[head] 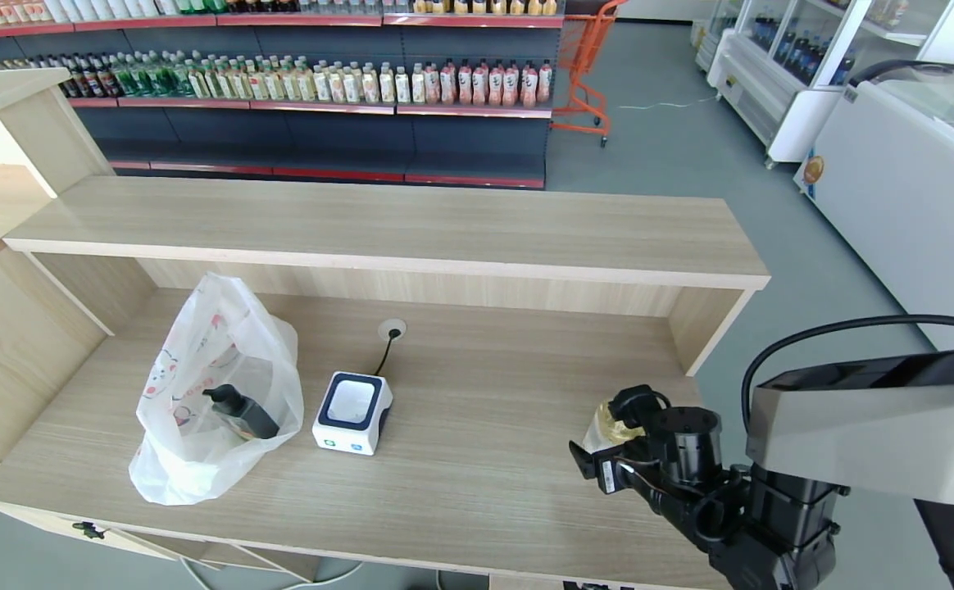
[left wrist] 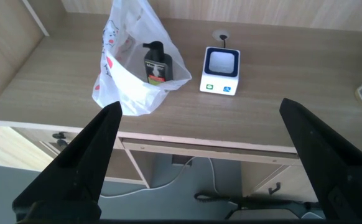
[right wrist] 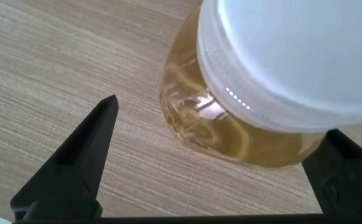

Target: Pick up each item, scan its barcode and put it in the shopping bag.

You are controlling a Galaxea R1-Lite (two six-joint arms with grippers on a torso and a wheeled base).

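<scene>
The clear plastic bottle of yellowish liquid with a wide white screw cap [right wrist: 274, 81] stands upright near the right end of the pale wood-grain counter [head: 485, 459], well apart from the scanner and the bag. The right gripper [right wrist: 221, 124] hangs over it from above with its jaws spread, one black finger on each side and neither touching the bottle, so nothing is grasped. The main risk is a poor grip. If the jaws close on the smooth, rounded shoulder just under the cap, the bottle may squirt out, tip over and roll along the counter towards the right edge close by. Closing off-centre would likely nudge it over before both fingers make contact. A weak hold could also let it turn in the jaws, leaving the barcode facing away from the white box-shaped scanner with its dark-rimmed window [head: 352, 412]. The thin white printed plastic shopping bag [head: 190, 459], already holding a black pump bottle [head: 243, 414], sags, and its mouth may catch a lowered bottle. The left gripper [left wrist: 201, 109] hovers spread and empty off the counter's near edge.
</scene>
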